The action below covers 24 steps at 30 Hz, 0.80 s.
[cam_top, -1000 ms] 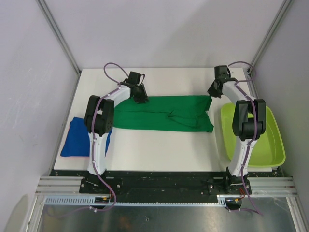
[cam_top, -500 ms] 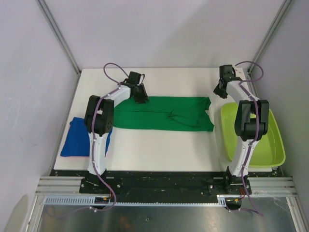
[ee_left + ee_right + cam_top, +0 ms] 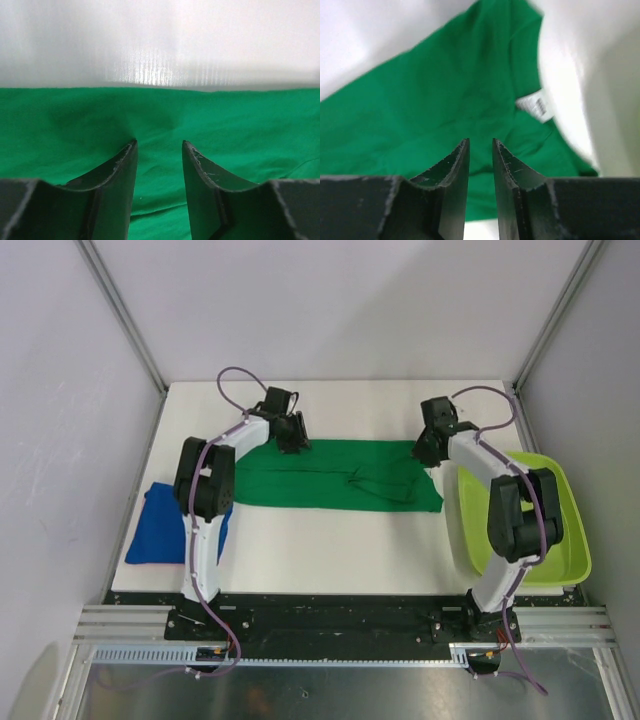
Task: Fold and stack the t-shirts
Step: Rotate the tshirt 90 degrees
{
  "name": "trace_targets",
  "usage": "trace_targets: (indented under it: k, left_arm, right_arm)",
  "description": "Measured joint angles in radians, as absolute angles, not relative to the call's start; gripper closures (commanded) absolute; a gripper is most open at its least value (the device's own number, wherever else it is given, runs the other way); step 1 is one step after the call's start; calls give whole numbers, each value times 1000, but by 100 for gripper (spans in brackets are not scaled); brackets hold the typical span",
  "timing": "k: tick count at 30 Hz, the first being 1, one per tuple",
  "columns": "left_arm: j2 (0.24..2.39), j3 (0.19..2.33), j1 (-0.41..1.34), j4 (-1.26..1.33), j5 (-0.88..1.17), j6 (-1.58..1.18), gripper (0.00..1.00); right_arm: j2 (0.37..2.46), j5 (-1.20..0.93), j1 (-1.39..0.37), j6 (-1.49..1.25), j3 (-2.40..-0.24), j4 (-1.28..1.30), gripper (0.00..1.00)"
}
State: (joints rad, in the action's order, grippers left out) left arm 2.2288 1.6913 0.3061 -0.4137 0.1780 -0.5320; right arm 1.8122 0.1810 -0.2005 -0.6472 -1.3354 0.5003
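Observation:
A dark green t-shirt (image 3: 335,475) lies folded into a long strip across the middle of the white table. My left gripper (image 3: 291,437) is open, its fingers low over the shirt's far left edge; the left wrist view shows green cloth (image 3: 225,130) under the gripper (image 3: 159,143). My right gripper (image 3: 428,450) hovers over the shirt's right end, its jaws a narrow gap apart and empty. The right wrist view shows the gripper (image 3: 481,141) above green cloth (image 3: 430,95) and a white label (image 3: 537,106). The royal blue t-shirt (image 3: 160,525) lies folded at the table's left edge.
A lime-green plastic tub (image 3: 550,530) stands at the right edge of the table, partly under the right arm. White table surface (image 3: 340,545) lies in front of the green shirt. Grey walls close in the back and both sides.
My right gripper was near the back right corner, then came left and nearer, over the green shirt's right end. The left gripper has barely moved.

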Motion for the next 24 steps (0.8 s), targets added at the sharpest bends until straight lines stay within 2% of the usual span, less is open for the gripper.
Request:
trace_targets:
  k: [7, 15, 20, 24]
  left_arm:
    - [2118, 1645, 298, -434, 196, -390, 48]
    - [1840, 1410, 300, -428, 248, -313, 49]
    - [1813, 1303, 303, -449, 247, -305, 49]
    - [1813, 1296, 303, -466, 247, -305, 49]
  right_arm:
    - [1638, 152, -292, -793, -1127, 453, 71]
    - [1540, 187, -331, -926, -983, 459, 70]
    - [1477, 199, -337, -985, -901, 459, 70]
    - [1475, 202, -337, -1011, -863, 458, 68]
